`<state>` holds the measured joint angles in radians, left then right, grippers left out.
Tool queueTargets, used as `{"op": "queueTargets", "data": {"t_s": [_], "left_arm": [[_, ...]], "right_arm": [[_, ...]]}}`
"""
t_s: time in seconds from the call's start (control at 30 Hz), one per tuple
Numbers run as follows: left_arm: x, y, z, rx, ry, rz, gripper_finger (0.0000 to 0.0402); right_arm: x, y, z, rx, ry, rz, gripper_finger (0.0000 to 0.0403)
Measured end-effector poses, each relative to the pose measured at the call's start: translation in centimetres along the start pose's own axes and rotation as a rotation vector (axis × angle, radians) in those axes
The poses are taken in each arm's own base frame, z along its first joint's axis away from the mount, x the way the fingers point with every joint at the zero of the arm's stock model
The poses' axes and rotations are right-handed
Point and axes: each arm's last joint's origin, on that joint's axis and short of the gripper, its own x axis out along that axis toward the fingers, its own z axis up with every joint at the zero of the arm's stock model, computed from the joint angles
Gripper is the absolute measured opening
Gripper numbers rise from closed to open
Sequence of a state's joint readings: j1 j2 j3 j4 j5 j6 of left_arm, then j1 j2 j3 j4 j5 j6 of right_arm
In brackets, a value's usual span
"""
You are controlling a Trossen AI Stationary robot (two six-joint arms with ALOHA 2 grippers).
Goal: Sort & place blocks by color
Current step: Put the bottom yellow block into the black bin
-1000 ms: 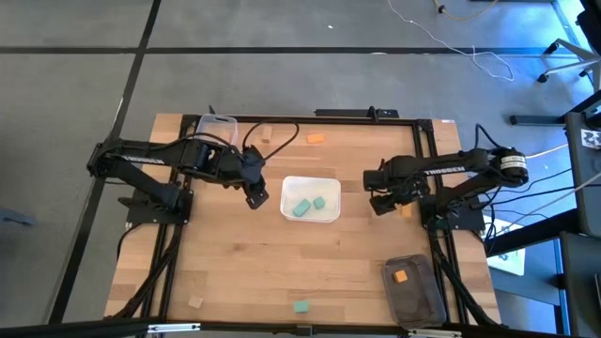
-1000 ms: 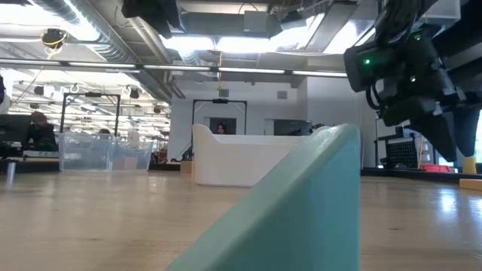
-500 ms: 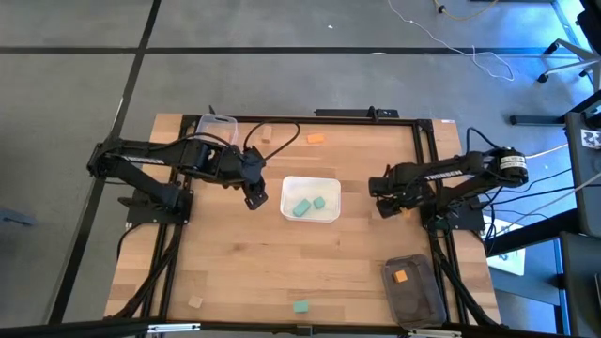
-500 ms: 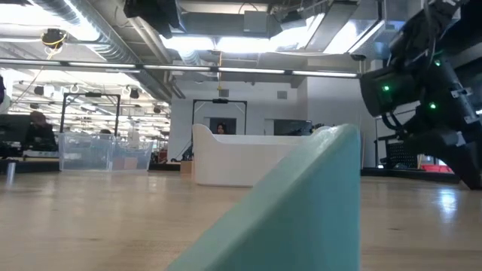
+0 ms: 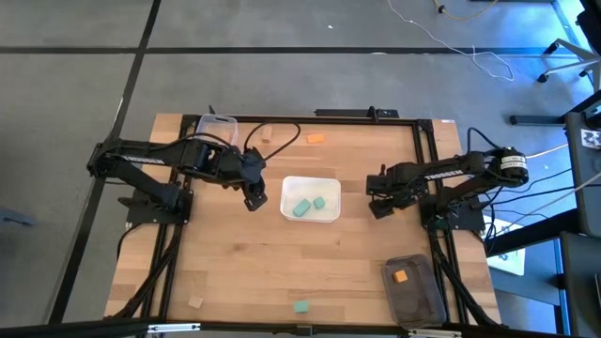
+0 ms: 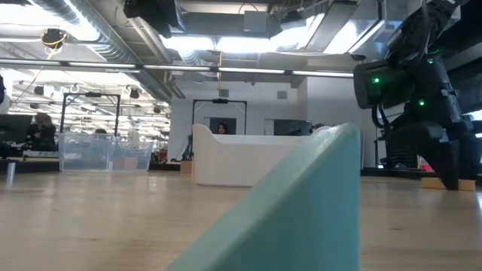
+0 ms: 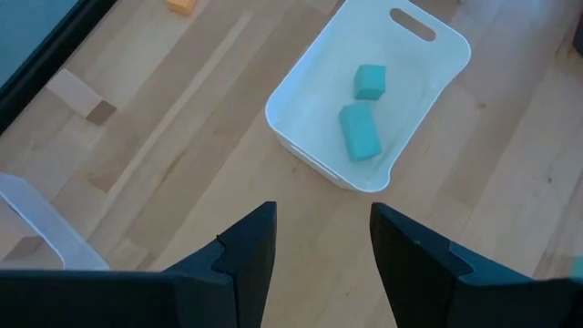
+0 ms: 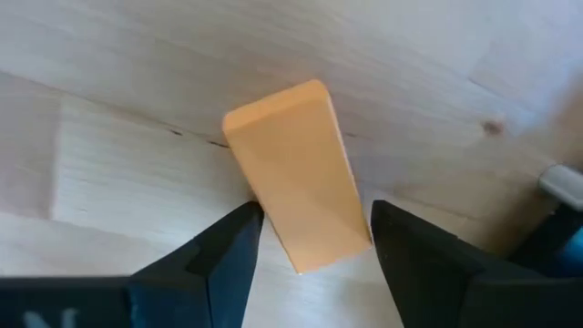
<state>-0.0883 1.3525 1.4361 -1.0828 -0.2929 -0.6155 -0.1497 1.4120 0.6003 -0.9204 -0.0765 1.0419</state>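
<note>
An orange block [image 8: 291, 169] lies flat on the wooden table near its right edge. My right gripper [image 8: 314, 214] is down at the table over it, open, with one finger on each long side of the block; the high view [image 5: 376, 208] hides the block under the gripper. My left gripper [image 5: 254, 199] is open and empty, just left of the white tray [image 5: 331, 214]. The tray holds two teal blocks [image 7: 362, 130]. Another orange block [image 5: 400, 276] lies in the dark tray [image 5: 418, 299]. Loose blocks lie on the table: orange [image 5: 315, 138], teal [image 5: 300, 306], wood [image 5: 195, 301]. My right gripper's fingers [image 8: 241, 237] point down and lie along the near end of the orange block's long sides [image 8: 351, 219]. Their inner edges stand right at the block. I cannot tell whether they touch it. The block lies flat on the table.
A clear plastic tub [image 5: 216, 127] stands at the far left, with a pale wood block [image 5: 268, 134] beside it. The black frame rails [image 5: 427, 160] run along the table's edges. The near teal block [image 6: 301, 211] fills the low view's foreground.
My right gripper has gone down to the table, coming over the orange block, which now shows between its fingers. The block has moved a little to the left.
</note>
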Motion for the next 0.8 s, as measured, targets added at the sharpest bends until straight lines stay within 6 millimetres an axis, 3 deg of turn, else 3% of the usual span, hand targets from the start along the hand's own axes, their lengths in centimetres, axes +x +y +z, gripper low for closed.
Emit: {"op": "queueTargets", "data": {"t_s": [0.63, 0.8], "left_arm": [[0.01, 0.00, 0.00, 0.000, 0.000, 0.001, 0.0170], [0.01, 0.00, 0.00, 0.000, 0.000, 0.001, 0.0170]], "right_arm": [[0.32, -0.11, 0.07, -0.058, -0.032, -0.005, 0.0215], [0.35, -0.04, 0.11, -0.061, -0.036, 0.001, 0.0181]]}}
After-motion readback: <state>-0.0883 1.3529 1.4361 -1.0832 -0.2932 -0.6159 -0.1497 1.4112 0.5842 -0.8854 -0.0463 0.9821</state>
